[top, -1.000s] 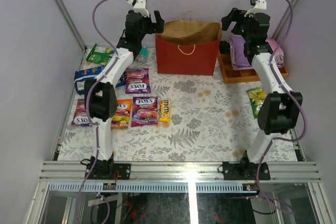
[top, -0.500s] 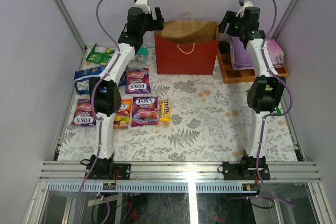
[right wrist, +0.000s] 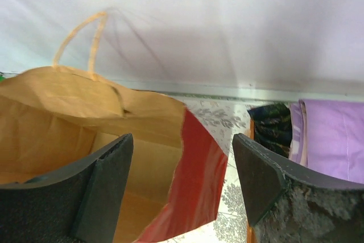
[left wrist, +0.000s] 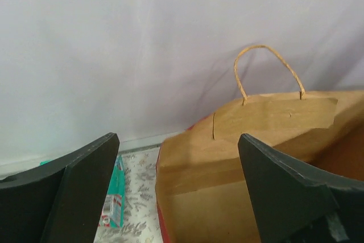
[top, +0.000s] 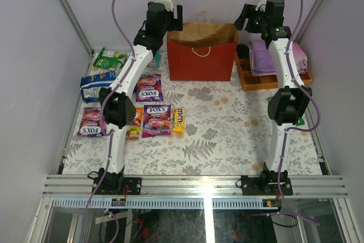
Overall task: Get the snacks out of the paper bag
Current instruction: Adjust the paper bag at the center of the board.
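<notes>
Snacks point(top: 157, 119): most lie flat on the counter point(top: 227, 135) at the left, well apart from the paper bag point(top: 202, 61) at the back. One teal packet point(left wrist: 118, 189) sits just beside the bag's left foot. Neither wrist view shows the bag floor, so can't tell if any remain inside.

Left end effector point(left wrist: 177, 140): jaws apart, empty, hovering over the bag's left rim. Risk: if it descends off-centre, it catches the rim or wall instead of clearing the mouth. The bag looks light and stands unbraced, so it would likely fold or tip.

String handle point(left wrist: 263, 46) stands up over the mouth. A finger hooking it would lift or drag the whole bag.

Right end effector point(right wrist: 182, 140): also apart and empty, over the right rim, with the red side wall in line between its fingers. Same snag risk, and two arms entering one mouth could clash.

Tray point(top: 253, 85) with purple cloth point(top: 260, 61) sits near the bag's right side, so a sideways shove would push the bag into it.
</notes>
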